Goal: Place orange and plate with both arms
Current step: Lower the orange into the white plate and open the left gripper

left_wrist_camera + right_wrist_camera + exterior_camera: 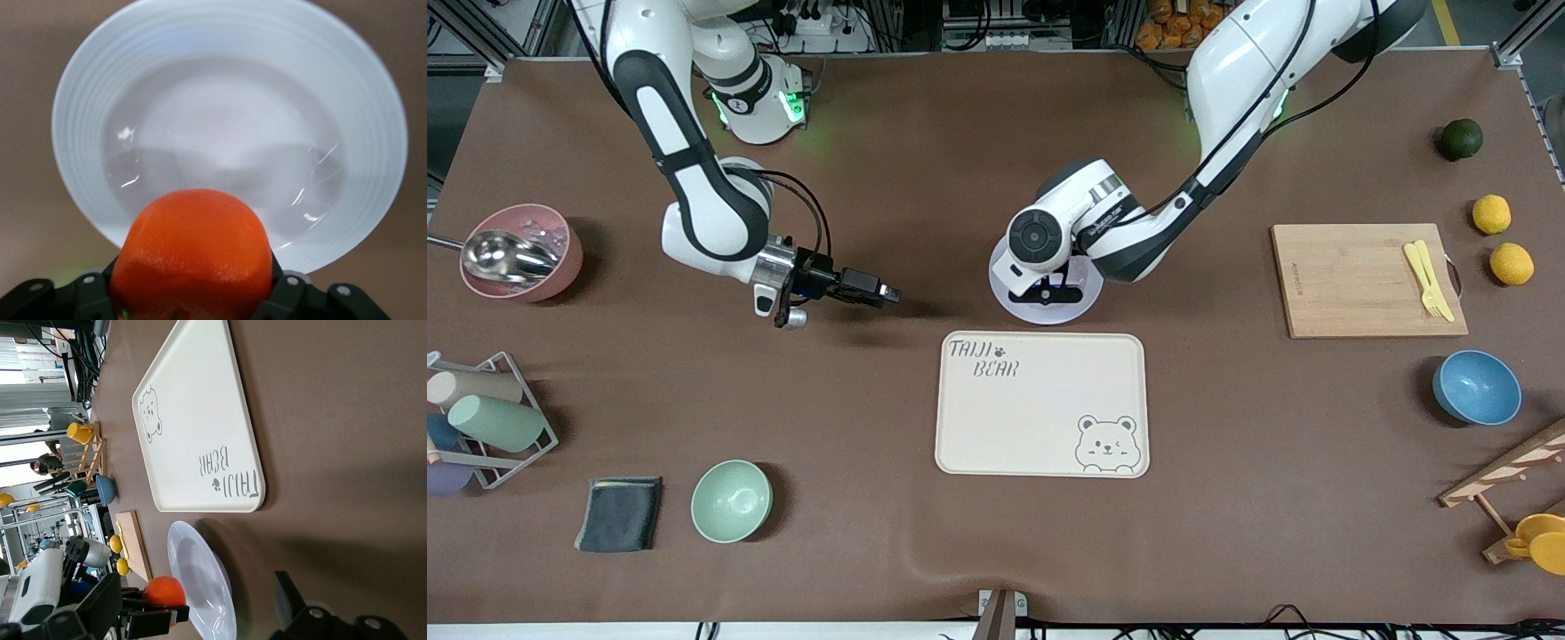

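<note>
The left gripper [1047,289] hangs directly over the round, pale lavender-white shallow plate [1009,307] with its wide ridged rim, its fingers clamped, still wide apart, around the small, glossy, bright red-orange orange [192,257]. In the left wrist view the fruit sits between the black fingers [293,293], up in the air, with the plate's centre [220,127] spread out under it; the right wrist view shows the same orange [164,591] held above the plate [207,587], apart from its surface. The plate itself rests on the brown table [925,160], just beside the cream rectangular tray [1040,404] printed with a bear and "TAIJI BEAR", on the edge of that tray that lies farther from the front camera. The right gripper [889,295] hovers above bare table off toward the right arm's end from the plate, its fingers spread wide and holding nothing, pointing toward the plate; this arm waits. Toward the left arm's end from the left gripper lies a rectangular wooden cutting board [1352,280] carrying a pale yellow plastic fork [1430,280], with two yellow lemons [1491,213] and a dark green round fruit [1461,139] near it. Toward the right arm's end from the right gripper stands a pink bowl [560,267] holding a metal scoop [507,256].
</note>
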You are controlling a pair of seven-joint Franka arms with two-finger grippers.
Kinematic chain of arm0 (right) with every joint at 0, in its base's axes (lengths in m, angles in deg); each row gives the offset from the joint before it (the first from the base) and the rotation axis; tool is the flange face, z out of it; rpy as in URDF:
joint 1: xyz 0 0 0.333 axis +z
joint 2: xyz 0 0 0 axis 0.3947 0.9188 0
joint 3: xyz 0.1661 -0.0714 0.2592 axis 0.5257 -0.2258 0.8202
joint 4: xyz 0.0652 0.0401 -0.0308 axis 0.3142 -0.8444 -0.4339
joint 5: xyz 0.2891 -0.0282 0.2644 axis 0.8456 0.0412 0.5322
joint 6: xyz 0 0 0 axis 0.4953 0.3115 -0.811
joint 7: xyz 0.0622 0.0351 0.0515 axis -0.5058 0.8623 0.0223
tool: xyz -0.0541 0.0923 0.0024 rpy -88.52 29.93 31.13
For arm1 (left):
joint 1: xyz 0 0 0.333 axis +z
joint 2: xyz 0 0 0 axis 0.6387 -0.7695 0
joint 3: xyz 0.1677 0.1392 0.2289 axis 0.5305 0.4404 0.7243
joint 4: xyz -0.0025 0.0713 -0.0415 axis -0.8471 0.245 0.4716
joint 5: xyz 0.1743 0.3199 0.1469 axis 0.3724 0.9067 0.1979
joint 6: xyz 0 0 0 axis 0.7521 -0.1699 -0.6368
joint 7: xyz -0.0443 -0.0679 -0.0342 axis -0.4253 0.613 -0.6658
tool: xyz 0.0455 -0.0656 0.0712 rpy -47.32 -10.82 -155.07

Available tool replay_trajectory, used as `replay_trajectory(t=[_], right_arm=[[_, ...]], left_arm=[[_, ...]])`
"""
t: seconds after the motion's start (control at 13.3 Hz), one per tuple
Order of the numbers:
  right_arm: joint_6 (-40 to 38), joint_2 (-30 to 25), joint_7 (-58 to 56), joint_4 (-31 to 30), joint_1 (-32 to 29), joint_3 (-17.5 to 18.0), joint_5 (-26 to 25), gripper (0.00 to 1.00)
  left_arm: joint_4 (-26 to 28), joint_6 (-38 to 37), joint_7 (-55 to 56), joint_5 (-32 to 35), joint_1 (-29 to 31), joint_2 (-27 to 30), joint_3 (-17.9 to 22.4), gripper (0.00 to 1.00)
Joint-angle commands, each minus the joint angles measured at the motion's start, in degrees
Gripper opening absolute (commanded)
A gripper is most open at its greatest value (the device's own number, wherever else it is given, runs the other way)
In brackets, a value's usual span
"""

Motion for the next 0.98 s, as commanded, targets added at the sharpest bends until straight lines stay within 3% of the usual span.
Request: replay_trajectory(t=[0.0,0.45,0.6,0.68,0.75,0.9], right_arm=[[0.9,0.4,-1.8,-0.3,1.3,-0.5,1.9,1.0],[1.4,0.7,-3.1,-0.2,1.4,-0.5,1.9,1.0],[1.4,0.7,-3.1,-0.2,1.4,-0.5,1.9,1.0],[1.4,0.7,-3.1,-0.2,1.4,-0.5,1.9,1.0],[1.4,0.7,-3.1,-0.2,1.4,-0.5,1.9,1.0],[1.5,0.7,-3.1,-0.2,1.4,-0.5,2.0,1.0]], left_arm=[[-1.8,1.7,1.1,1.2,-1.5,-1.7,0.6,0.19],[-1.8,5.7,1.1,1.1,-6.7,-3.3,6.6,0.2],[-1.8,6.5,1.1,1.2,-7.2,-3.4,7.2,0.25],[-1.8,6.5,1.2,1.2,-7.6,-3.4,7.2,0.53],[-1.8,6.5,1.7,1.3,-7.7,-3.0,7.2,1.0],[-3.1,6.1,3.9,1.4,-8.1,-2.4,7.3,1.0]])
